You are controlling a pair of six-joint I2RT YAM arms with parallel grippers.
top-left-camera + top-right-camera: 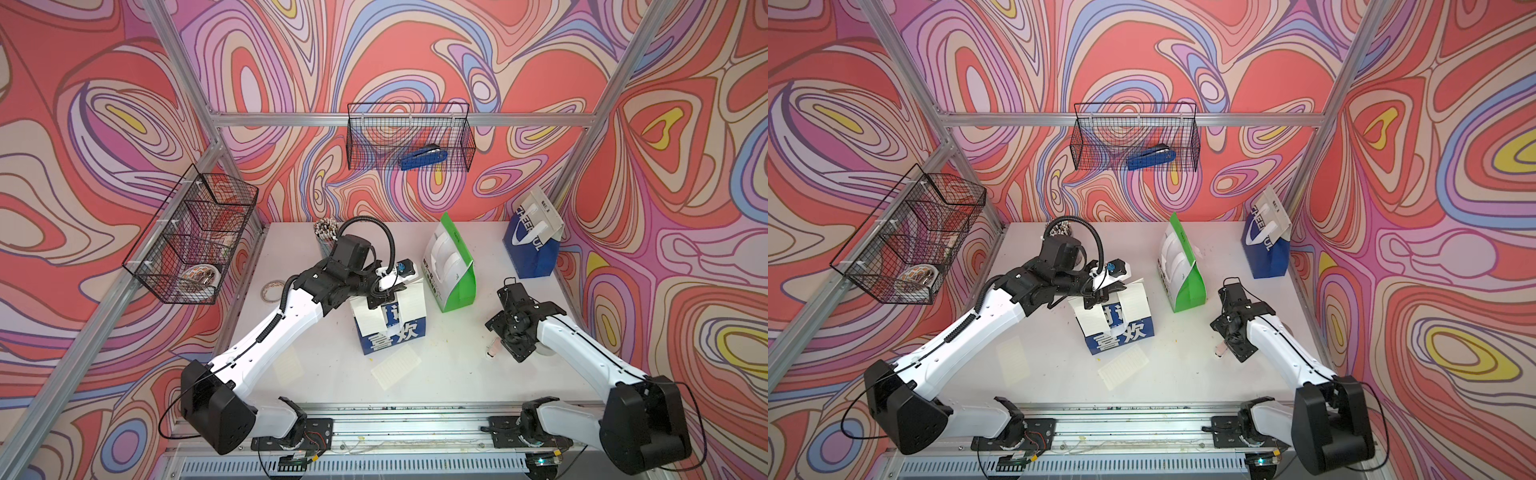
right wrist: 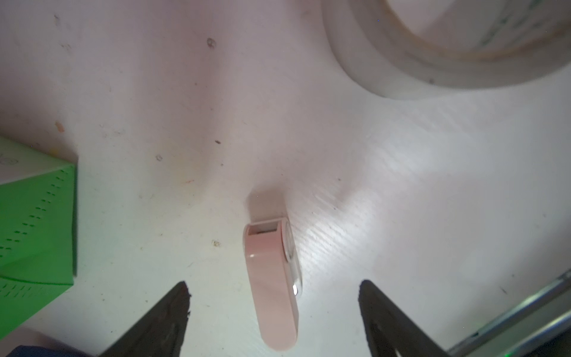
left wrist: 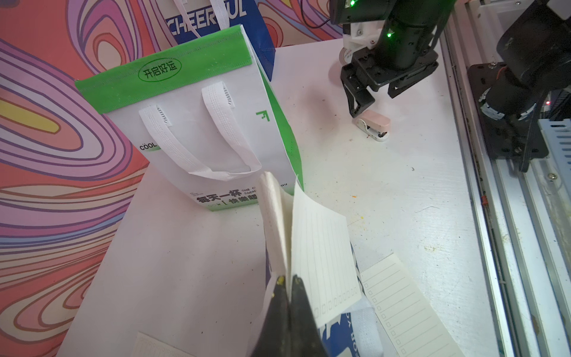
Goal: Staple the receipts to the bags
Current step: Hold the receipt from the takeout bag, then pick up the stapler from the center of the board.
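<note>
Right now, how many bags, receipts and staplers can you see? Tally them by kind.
Bags: 3, characters bag, green bag, CHEERFUL bag.
Receipts: 3, pinched receipt, front receipt, faint receipt.
Staplers: 2, blue stapler, pink stapler.
Total: 8.

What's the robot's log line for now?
left pincer: shut on white lined paper receipt at blue-white paper bag | right pincer: open astride small pink stapler

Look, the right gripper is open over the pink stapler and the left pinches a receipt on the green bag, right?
The left gripper pinches the receipt on the blue-and-white Chinese-character bag, not the green bag; a top view shows it. The right gripper is open over the pink stapler.
</note>
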